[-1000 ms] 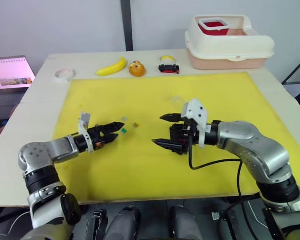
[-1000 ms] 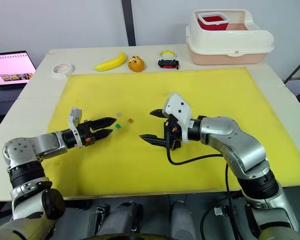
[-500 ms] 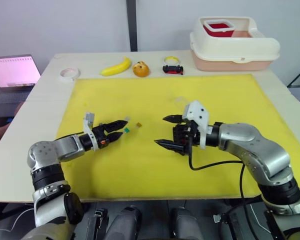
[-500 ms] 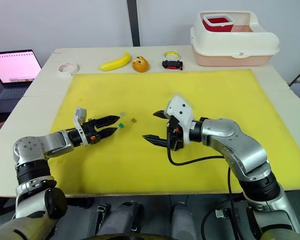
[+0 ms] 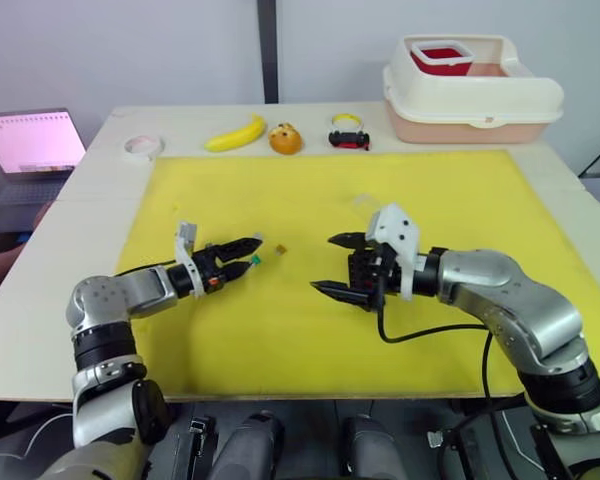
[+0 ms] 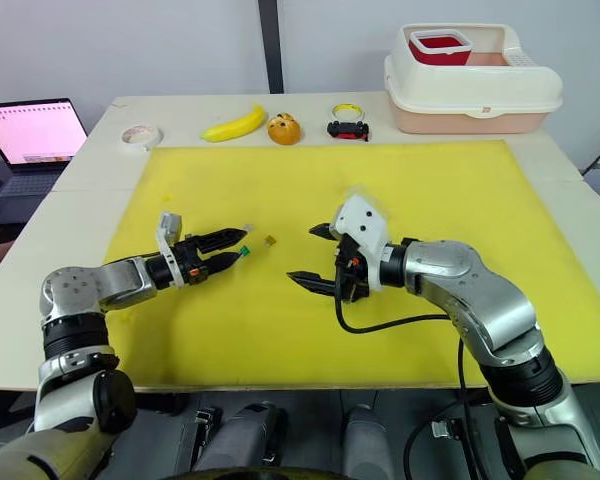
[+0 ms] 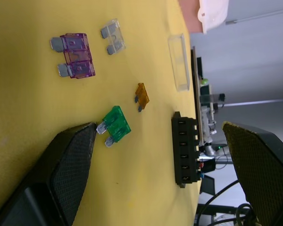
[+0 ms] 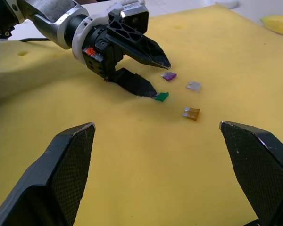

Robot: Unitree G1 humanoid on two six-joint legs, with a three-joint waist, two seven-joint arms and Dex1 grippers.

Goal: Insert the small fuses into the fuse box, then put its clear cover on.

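Left pincer (image 6: pixel 235 256) spread, green fuse (image 7: pixel 116 124) just off its lower fingertip. Fuse looks tiny, light, stiff, likely skittish: you should pinch its plastic body, not the blades.

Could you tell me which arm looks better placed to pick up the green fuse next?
The left. Its open left gripper points straight at the green fuse, one finger almost touching it. The right gripper is open too but hovers farther off, beside the fuse box.
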